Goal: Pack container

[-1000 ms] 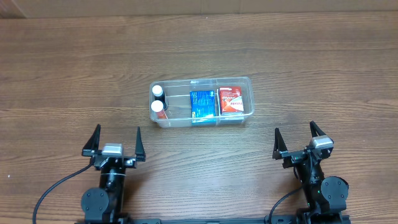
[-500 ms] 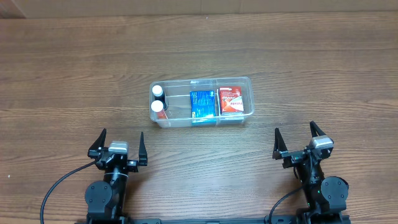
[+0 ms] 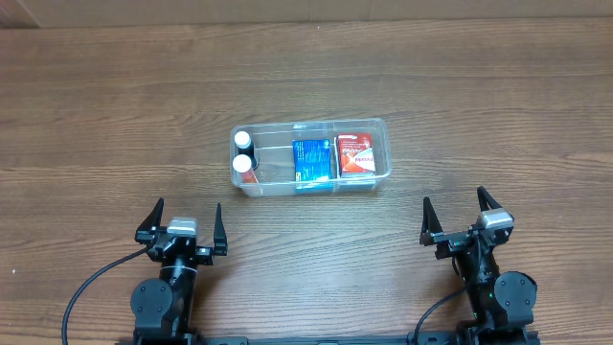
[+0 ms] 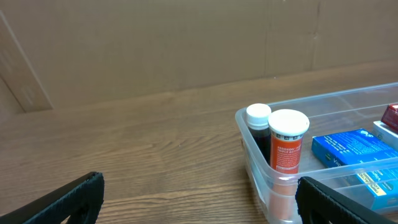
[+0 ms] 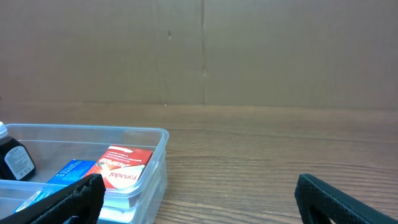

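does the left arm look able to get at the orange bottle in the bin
Probably yes. The left gripper is open, with only bare table between it and the container. The orange bottle stands upright at the near left corner, top uncovered; the dark bottle behind it stands close.

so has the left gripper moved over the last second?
Yes. The left gripper pulled back slightly, farther from the container, and shifted a little right.

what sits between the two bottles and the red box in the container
A blue box beside the red box, plus bare container floor by the bottles, seen overhead.
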### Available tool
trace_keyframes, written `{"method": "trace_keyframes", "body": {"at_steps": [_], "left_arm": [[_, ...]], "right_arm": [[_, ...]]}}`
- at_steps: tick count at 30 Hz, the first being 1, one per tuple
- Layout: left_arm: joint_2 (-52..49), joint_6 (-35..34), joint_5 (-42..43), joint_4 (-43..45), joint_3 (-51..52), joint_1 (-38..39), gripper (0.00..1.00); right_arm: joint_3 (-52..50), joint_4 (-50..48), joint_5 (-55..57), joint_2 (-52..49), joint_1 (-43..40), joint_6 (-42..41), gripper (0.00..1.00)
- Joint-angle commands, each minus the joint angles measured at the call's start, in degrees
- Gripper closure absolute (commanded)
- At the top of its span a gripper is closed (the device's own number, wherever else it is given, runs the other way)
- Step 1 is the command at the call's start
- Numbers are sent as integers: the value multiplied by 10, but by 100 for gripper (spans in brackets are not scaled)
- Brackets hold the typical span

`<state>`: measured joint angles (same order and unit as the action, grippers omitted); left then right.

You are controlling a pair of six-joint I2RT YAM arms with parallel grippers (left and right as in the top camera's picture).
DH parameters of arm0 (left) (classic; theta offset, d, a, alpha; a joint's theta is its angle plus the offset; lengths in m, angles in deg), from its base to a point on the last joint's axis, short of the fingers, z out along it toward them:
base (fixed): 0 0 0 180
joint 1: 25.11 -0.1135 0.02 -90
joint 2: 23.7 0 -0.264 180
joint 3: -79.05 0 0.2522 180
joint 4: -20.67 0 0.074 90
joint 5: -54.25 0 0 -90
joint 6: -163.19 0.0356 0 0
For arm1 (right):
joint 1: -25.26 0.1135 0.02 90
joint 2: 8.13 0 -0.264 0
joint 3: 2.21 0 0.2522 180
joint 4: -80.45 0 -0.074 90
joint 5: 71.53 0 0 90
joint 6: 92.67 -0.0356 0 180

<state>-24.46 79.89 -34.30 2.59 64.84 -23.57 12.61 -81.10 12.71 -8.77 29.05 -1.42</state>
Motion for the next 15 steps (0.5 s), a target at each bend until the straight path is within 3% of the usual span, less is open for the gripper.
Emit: {"method": "trace_keyframes", "body": {"at_steps": [1, 15], "left_arm": [[5, 14, 0, 0, 2, 3, 0], [5, 14, 0, 0, 2, 3, 0]], "right_arm": [[-6, -3, -4, 5, -2, -4, 0], [-6, -3, -4, 5, -4, -4, 0]]}}
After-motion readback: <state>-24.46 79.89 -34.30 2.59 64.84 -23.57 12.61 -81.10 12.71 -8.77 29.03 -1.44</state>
